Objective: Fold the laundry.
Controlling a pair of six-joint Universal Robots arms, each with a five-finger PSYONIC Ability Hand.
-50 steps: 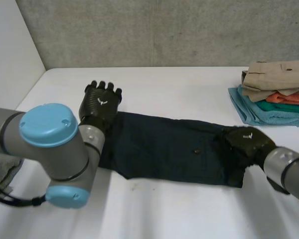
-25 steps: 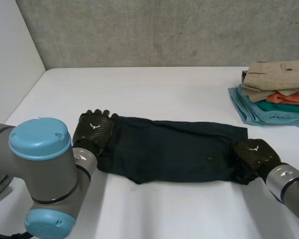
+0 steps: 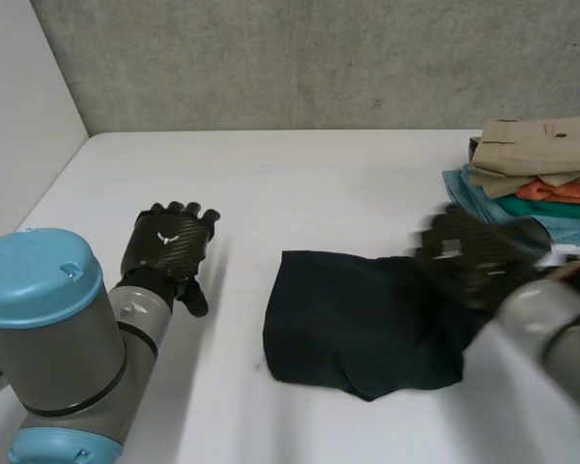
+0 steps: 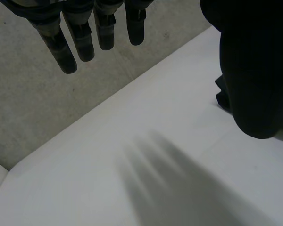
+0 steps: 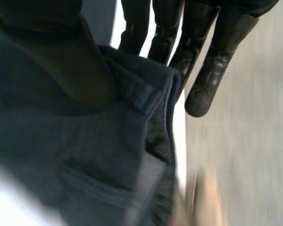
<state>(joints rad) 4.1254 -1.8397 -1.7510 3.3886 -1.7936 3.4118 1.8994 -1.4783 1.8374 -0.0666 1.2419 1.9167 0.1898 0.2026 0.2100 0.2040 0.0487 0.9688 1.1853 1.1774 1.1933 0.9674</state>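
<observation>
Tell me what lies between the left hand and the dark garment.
Bare white table alone separates the left hand from the dark garment, as the head view shows.

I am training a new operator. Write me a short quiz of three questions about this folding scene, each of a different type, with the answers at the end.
1. True or false: the left hand touches the navy trousers.
2. Choose one: what lies on top of the stack of folded laundry at the far right of the table? A) a beige garment B) an orange cloth C) a teal cloth
3. Short answer: which hand holds the navy trousers?

Key
1. False: it hovers open over bare table, apart from them.
2. A
3. The right hand, with the cloth edge between its thumb and fingers.
</observation>
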